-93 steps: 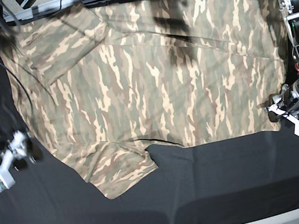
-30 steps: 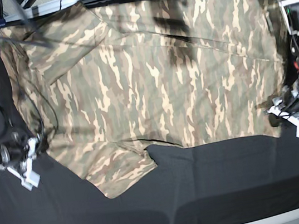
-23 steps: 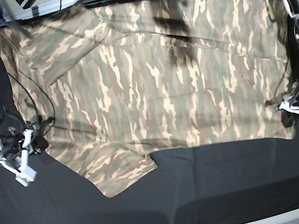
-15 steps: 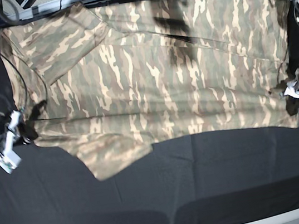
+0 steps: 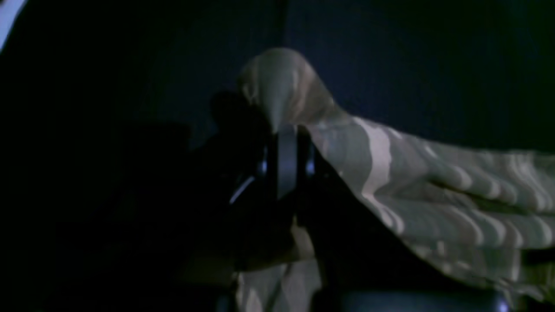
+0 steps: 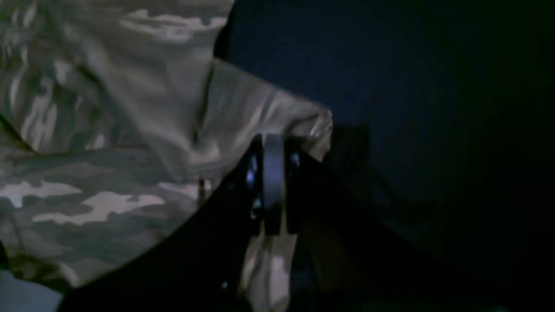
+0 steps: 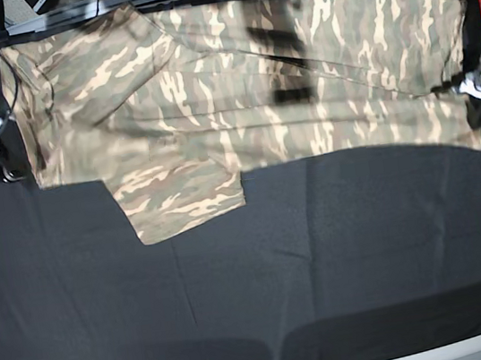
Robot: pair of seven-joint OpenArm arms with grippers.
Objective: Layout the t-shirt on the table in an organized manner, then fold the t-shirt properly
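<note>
Overhead, the black counter (image 7: 325, 258) fills the frame; the camouflage shirt (image 7: 235, 81) stretches across its top, one sleeve drooping lower left. Left pincer (image 5: 284, 130) and right pincer (image 6: 273, 141) each pinch its edge.

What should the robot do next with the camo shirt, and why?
Probably keep carrying the near edge toward the far edge. Both the left gripper and right gripper are shut on the t-shirt, one at each end, lifting its near edge off the table. The fold looks only half done.

Left gripper (image 5: 284, 143), right gripper (image 6: 272, 149): jaws clamped
</note>
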